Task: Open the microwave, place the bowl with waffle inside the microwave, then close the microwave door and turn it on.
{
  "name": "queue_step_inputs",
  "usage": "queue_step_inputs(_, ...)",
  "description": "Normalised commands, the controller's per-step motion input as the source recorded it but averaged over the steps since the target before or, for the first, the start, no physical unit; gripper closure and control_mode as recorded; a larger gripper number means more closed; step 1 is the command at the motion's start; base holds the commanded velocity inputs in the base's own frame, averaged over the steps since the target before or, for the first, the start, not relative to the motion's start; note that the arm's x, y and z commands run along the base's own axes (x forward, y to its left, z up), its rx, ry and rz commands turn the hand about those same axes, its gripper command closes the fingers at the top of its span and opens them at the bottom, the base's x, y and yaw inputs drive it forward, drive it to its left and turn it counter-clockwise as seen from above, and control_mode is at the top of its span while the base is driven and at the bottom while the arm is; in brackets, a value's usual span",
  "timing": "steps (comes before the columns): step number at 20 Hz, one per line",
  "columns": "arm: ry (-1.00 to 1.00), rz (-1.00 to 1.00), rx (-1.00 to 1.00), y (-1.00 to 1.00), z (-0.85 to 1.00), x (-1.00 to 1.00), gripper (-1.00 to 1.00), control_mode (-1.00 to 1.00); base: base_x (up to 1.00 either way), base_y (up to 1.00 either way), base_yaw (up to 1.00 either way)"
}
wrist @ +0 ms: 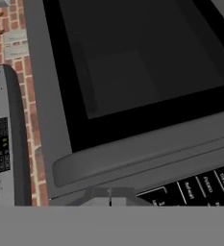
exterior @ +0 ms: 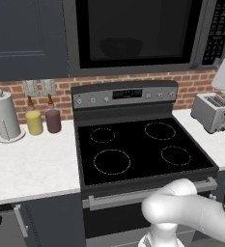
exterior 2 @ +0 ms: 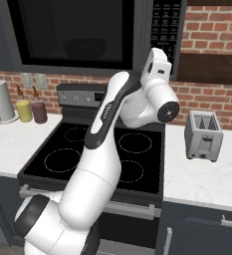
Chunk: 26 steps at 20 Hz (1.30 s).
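One microwave [exterior: 133, 36] mounted above the stove [exterior: 138, 144], its door [wrist: 132, 81] shut, bowl with waffle [exterior: 121, 47] dimly seen behind the glass, gripper [wrist: 110, 201] clenched empty at the keypad [wrist: 195, 187], four burner rings, one toaster [exterior: 213, 112], two canisters [exterior: 43, 121], keypad lettering seen and readable

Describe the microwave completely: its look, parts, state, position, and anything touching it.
The microwave is a large dark grey box mounted above the stove, between a dark cabinet and open wooden shelves, over the brick backsplash. Its door is shut: a broad panel with a wide black glass window, through which a faint bowl shape shows dimly. A long bar handle runs beside a black keypad strip with small buttons. The finish looks like matte metal. The pincer, shut, sits at the keypad by the handle; actual contact can't be confirmed.
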Motion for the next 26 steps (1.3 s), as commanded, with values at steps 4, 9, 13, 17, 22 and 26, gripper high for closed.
queue_step_inputs(4, 0.0, 0.0, 0.0, -0.08, -0.05, 0.24, 1.0, -1.0, 0.0, 0.0, 0.0)
queue_step_inputs(9, 0.0, 0.0, 0.0, 0.0, -0.03, 0.21, 1.0, -1.0, 0.0, 0.0, 0.0)
queue_step_inputs(13, 0.0, 0.0, 0.0, 0.0, -0.12, 0.29, 1.0, -1.0, 0.0, 0.0, 0.0)
queue_step_inputs(17, 0.0, 0.0, 0.0, 0.0, -0.14, 0.29, 1.0, -1.0, 0.0, 0.0, 0.0)
queue_step_inputs(22, 0.0, 0.0, 0.0, 0.0, -0.03, 0.18, 1.0, -1.0, 0.0, 0.0, 0.0)
queue_step_inputs(26, 0.0, 0.0, 0.0, -0.13, 0.0, 0.14, 1.0, -1.0, 0.0, 0.0, 0.0)
